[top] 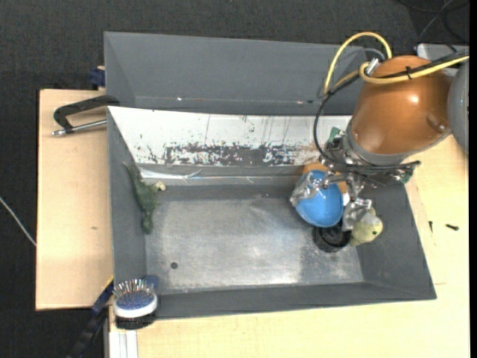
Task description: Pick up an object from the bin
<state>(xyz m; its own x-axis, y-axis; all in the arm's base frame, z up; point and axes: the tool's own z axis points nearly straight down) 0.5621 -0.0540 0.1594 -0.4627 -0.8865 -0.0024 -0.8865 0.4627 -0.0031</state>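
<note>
My gripper (352,202) hangs low over the right end of the bin, under the arm's orange cover. Right beside it on the left lies a blue round thing (320,209) with crinkled clear wrap on its upper left side. It touches or overlaps the gripper's metal parts, and I cannot tell whether it is gripped. A pale yellow lumpy thing (367,229) lies just below and right of the gripper. A black round thing (330,239) sits on the floor under the blue one. A small orange thing (316,175) peeks out above the blue one.
A green toy dinosaur (145,200) lies against the bin's left wall, far from the gripper. Bare grey floor stretches between it and the cluster at the right. The arm's cover and yellow cables stand over the bin's right back corner.
</note>
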